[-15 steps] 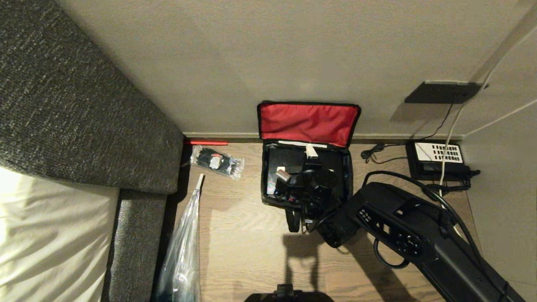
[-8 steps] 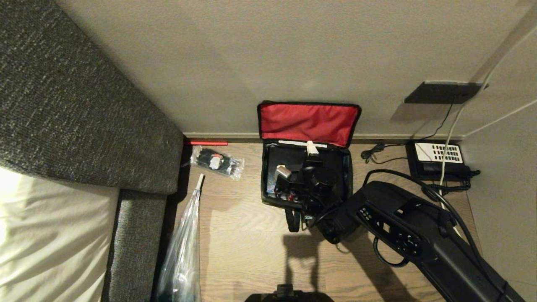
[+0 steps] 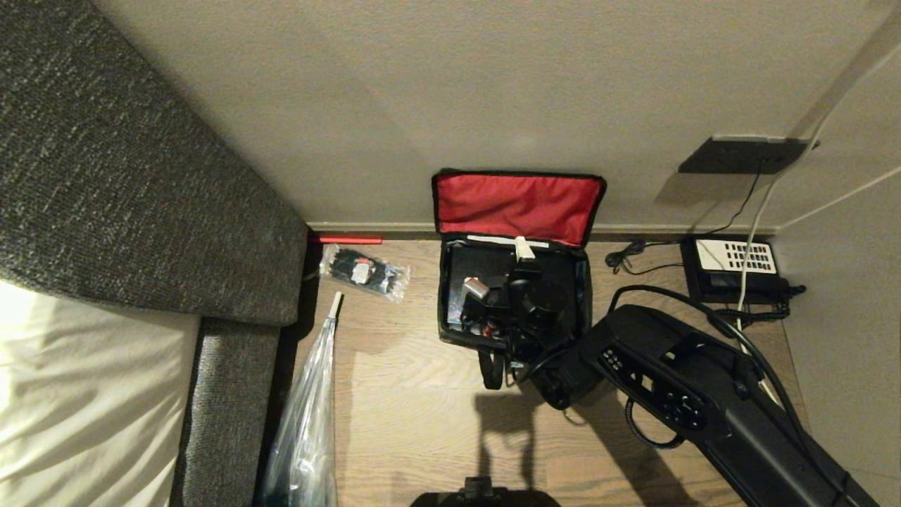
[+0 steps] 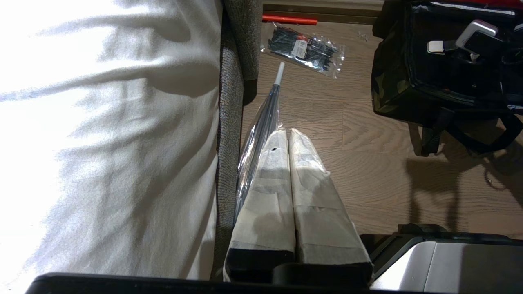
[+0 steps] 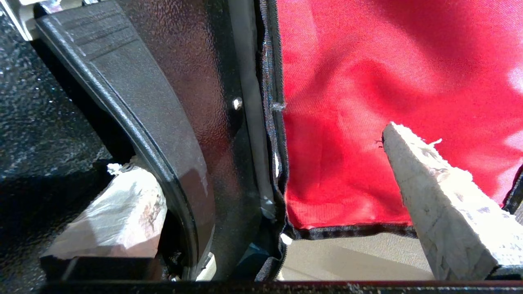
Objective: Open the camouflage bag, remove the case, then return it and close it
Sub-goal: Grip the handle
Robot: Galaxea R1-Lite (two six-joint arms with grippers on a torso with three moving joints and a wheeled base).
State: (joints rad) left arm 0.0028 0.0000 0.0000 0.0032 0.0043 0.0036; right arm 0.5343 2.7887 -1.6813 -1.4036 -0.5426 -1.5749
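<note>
On the wood floor (image 3: 422, 394) by the wall (image 3: 422, 105), the right gripper (image 3: 493, 282) gapes inside the camouflage bag (image 3: 445, 331).

Bag mouth: my right gripper (image 3: 493, 292) fills the open camouflage bag (image 3: 450, 331), jaws spread across the case (image 3: 479, 264).
Behind: red lid (image 3: 517, 205) against the wall (image 3: 422, 105).
Left: bare floor (image 3: 408, 380), cable-tie packet (image 3: 364, 272), sofa (image 3: 105, 176).
Right: telephone (image 3: 732, 267), cords.

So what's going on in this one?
The camouflage bag sits on the floor against the wall, its red-lined lid flipped back. The right gripper is down inside it, open, with its padded fingers spread across the rear edge of the black case, which lies in the bag. Nothing is gripped yet. The left gripper hangs shut near the sofa, idle.
</note>
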